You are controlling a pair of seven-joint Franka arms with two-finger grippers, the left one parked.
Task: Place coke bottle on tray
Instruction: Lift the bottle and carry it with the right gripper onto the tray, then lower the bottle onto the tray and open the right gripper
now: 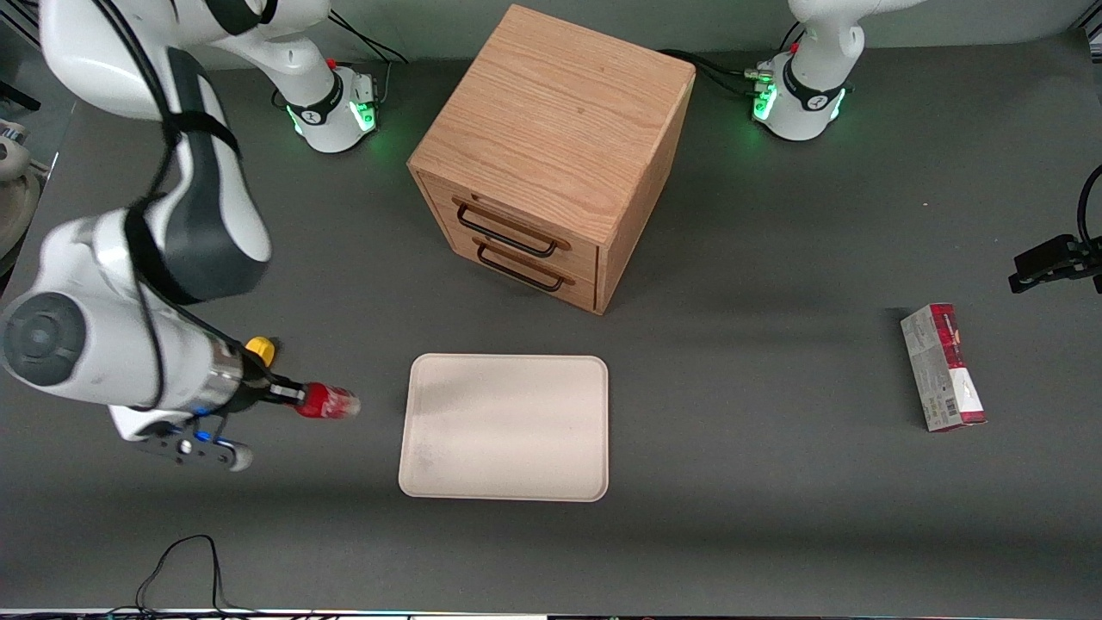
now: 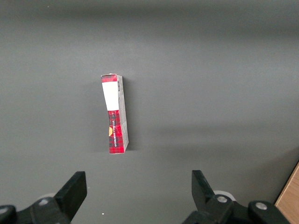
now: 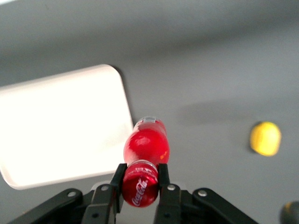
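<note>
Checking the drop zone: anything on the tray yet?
Nothing on the tray; its whole surface shows bare. The coke bottle is beside it, gripped near the cap by the gripper, toward the working arm's end.

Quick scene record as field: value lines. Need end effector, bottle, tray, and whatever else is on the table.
end effector: shut on the coke bottle near its cap, beside the tray at the working arm's end
coke bottle: held, upright, base down, not over the tray
tray: flat on the table, nothing on it
drawer cabinet: farther from the front camera than the tray, both drawers closed
carton: lying toward the parked arm's end
yellow object: beside the bottle
</note>
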